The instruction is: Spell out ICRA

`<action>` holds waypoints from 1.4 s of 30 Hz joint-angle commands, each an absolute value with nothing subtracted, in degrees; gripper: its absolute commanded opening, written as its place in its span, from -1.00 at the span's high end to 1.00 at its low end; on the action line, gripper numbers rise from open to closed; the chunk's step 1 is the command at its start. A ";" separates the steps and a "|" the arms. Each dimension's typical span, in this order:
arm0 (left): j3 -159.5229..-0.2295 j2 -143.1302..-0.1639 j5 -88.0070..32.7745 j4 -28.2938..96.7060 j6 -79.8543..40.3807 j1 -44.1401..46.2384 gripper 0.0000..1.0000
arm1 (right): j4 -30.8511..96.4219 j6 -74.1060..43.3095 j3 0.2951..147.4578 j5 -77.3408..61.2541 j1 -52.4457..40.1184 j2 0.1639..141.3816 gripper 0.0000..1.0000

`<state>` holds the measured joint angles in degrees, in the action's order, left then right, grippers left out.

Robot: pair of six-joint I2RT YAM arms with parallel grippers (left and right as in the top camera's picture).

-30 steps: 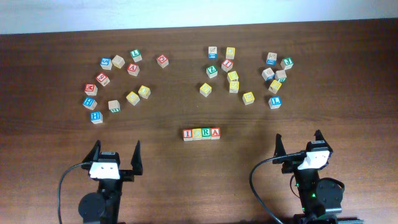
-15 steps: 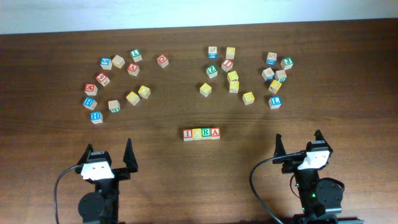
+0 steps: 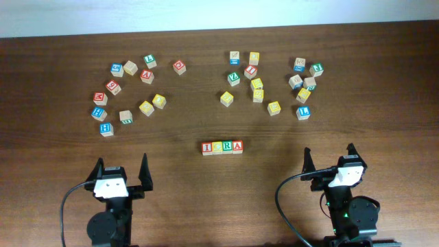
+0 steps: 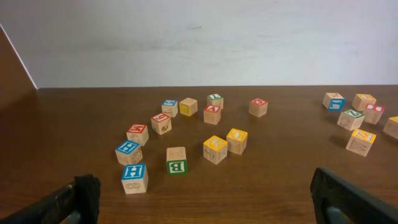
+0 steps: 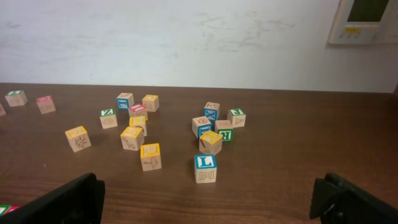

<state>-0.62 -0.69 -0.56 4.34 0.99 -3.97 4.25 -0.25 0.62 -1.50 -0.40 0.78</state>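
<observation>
Letter blocks I, C, R, A made one straight row [image 3: 222,147], touching side by side, near the middle of the table [image 3: 199,113], reading L to R from my side. My left gripper [image 3: 121,165] hung at approx 8 o'clock of the row, jaws spread wide w/ nothing btwn them. My right gripper [image 3: 329,154] sat at approx 4 o'clock, equally wide and empty. Both were well apart from the row. Spare blocks lay in two loose bunches: left group [image 3: 146,108] at 10 o'clock of the row, right group [image 3: 256,84] at 1 o'clock. Left wrist cam had a blue H block [image 4: 134,178] nearest my fingers [image 4: 84,194]; right wrist cam had a blue L block [image 5: 206,168] nearest.
</observation>
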 commanded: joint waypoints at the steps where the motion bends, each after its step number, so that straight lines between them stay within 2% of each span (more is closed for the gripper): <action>1: -0.45 -0.27 0.45 4.89 -2.17 -3.75 -0.98 | 4.56 -0.91 0.32 -1.23 0.03 0.19 -0.97; 42: -0.45 -0.27 0.25 4.86 -0.38 -2.39 -0.98 | 4.56 -0.91 0.32 -1.23 0.01 0.19 -0.96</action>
<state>-0.62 -0.67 -0.38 4.38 -1.28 -2.68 4.25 -0.27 0.62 -1.50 -0.40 0.78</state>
